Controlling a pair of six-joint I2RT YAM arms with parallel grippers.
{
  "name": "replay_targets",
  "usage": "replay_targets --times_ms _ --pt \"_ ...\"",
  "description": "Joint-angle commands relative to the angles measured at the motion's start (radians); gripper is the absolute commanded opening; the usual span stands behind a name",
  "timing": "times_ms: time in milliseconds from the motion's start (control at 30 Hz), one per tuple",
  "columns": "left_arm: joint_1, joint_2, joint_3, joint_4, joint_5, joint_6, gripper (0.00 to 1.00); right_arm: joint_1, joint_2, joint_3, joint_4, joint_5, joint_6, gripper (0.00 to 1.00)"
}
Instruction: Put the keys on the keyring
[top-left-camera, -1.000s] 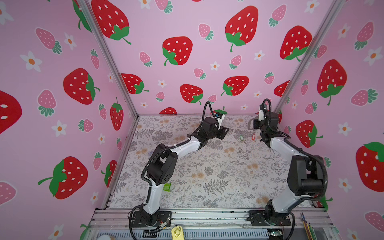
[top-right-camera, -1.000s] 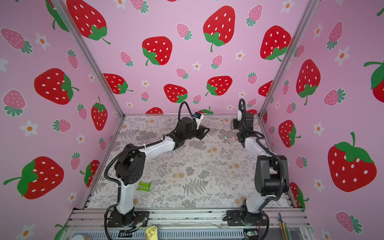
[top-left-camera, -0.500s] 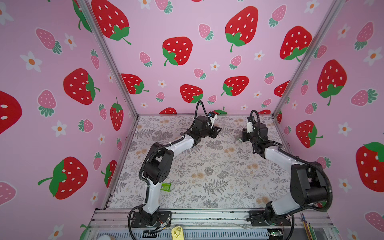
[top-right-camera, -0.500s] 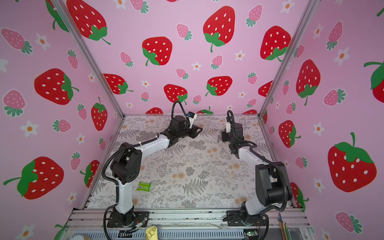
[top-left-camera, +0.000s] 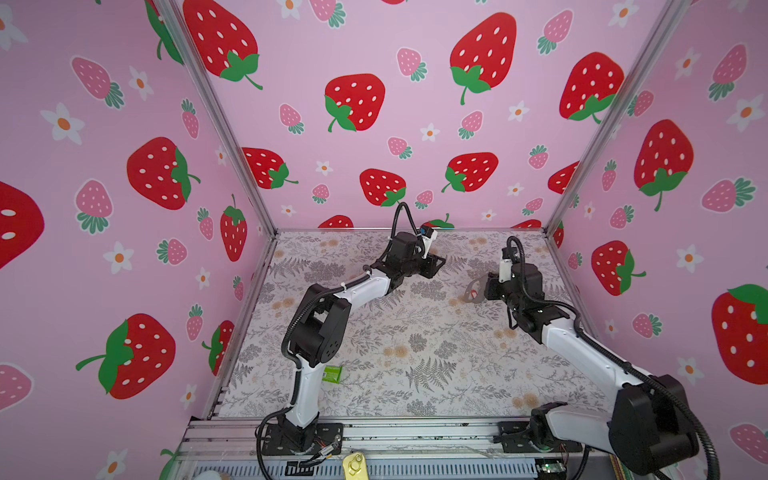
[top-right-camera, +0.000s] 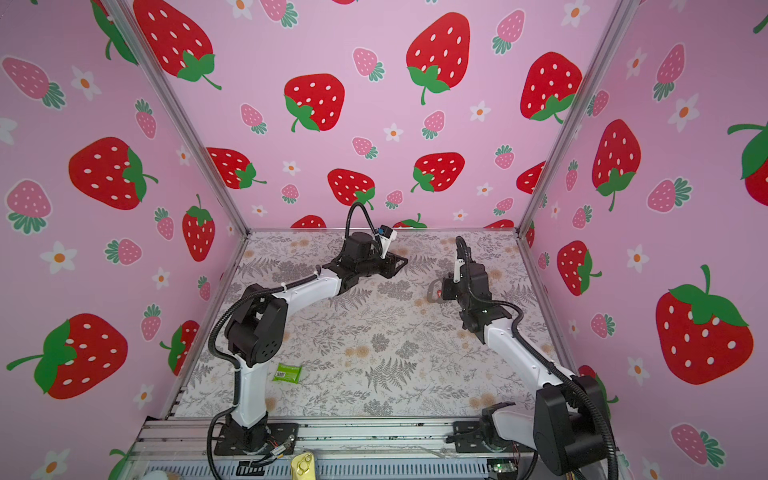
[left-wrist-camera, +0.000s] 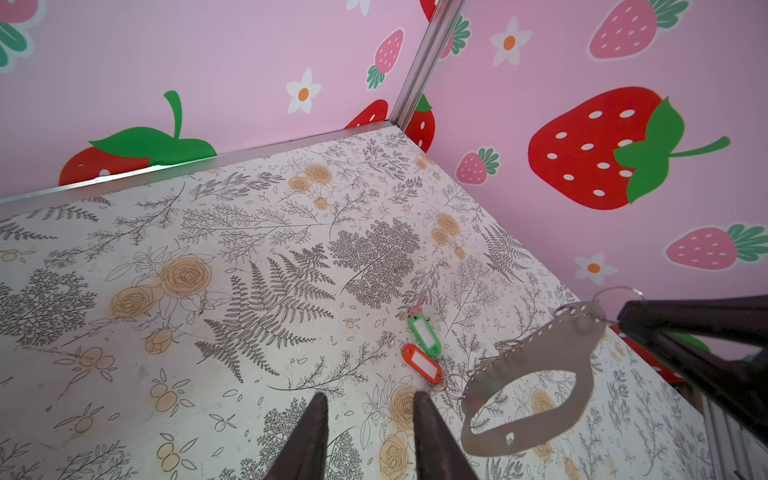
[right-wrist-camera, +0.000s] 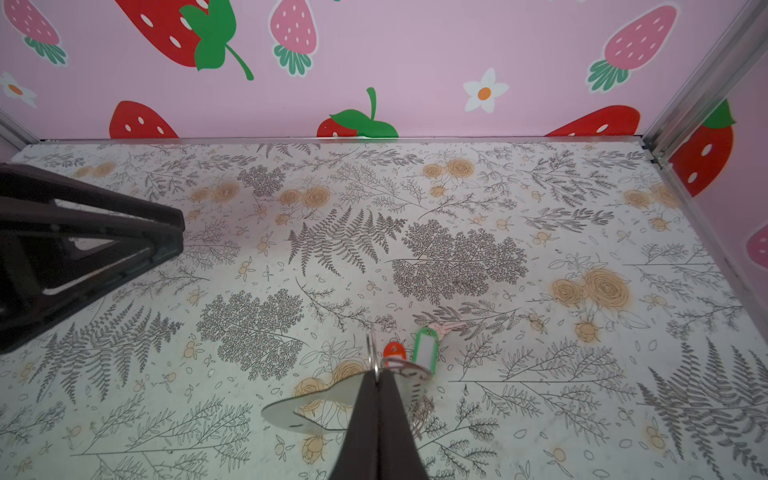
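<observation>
Two keys lie flat on the table (left-wrist-camera: 199, 232) toward its far right corner: a green key tag (left-wrist-camera: 424, 335) and, just beside it, a red-orange key tag (left-wrist-camera: 423, 368). The right end effector (right-wrist-camera: 379, 374) is pinched fully closed on the keyring (left-wrist-camera: 548, 349), holding the mauve strap loop in the air above and beside the tags, its chain of metal rings (left-wrist-camera: 498, 349) dangling. Whether the grip sits on the strap's end or on the ring there is hard to tell. The left end effector (left-wrist-camera: 369, 397) hovers partly open and empty, its tips well above the table and still some way off from the red-orange tag.

The step in hand looks like picking up that tag. It probably goes best with the fingertips brought right down to the surface — the tag is thin — closing across its narrow width and leaving its small ring free. The hanging strap is near, so the approach should stay clear of it and of the green tag.

The table carries a pale fern-and-rose print, otherwise bare except for a green packet (top-right-camera: 286, 372) near the left arm's base. Pink strawberry-print walls (top-left-camera: 374, 62) enclose it on three sides — aluminium posts (top-left-camera: 224, 137) at the corners.
</observation>
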Motion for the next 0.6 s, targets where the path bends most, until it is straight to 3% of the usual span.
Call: replay_targets --times_ms 0,200,567 --pt "-0.027 0.047 0.080 -0.028 0.034 0.029 0.37 -0.050 -0.014 0.088 0.033 0.023 -0.021 0.00" --pt "-0.082 0.149 0.219 -0.101 -0.014 0.070 0.40 -0.108 0.024 0.231 0.123 0.009 -0.115 0.00" --pt "-0.219 0.410 0.592 -0.314 -0.359 0.045 0.46 -0.269 0.070 0.316 0.110 -0.041 -0.173 0.00"
